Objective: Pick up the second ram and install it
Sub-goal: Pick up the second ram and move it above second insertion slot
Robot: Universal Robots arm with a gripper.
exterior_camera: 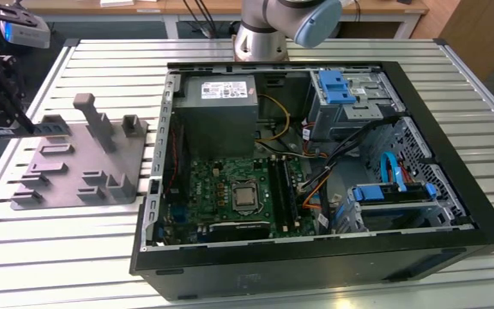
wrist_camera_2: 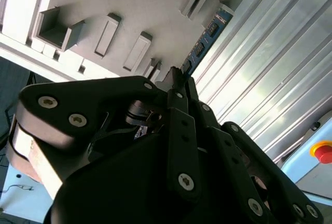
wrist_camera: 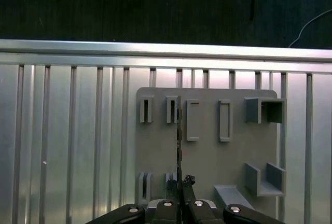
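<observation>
I have the second ram [wrist_camera_2: 206, 36] pinched near its middle in the gripper [wrist_camera_2: 176, 74], the jaws pressed onto its flat faces. The rest of the stick juts out on both sides of the fingertips. In the exterior view the gripper hangs at the exterior view's left, beyond the left edge of the grey holder [exterior_camera: 67, 175]. The stick looks clear of the holder's slots, though I can't be sure of the gap beneath it. In the first wrist view I see the stick edge-on, thin and straight, which suits me: it isn't skewed in the grip.

I judge the pick done and the carry in hand. The open computer case [exterior_camera: 316, 267] sits well apart to the right, with the black memory slots [exterior_camera: 283, 187] on the motherboard [exterior_camera: 221, 188], just right of the processor socket.

To do this well, I'd hold the grip firm, since so much of the stick overhangs and a knock would lever it loose. I'd stay high enough to pass the case's near-left wall, watch the loose cables [exterior_camera: 316, 180] beside the slots, and line the stick's long edge up with a slot.
</observation>
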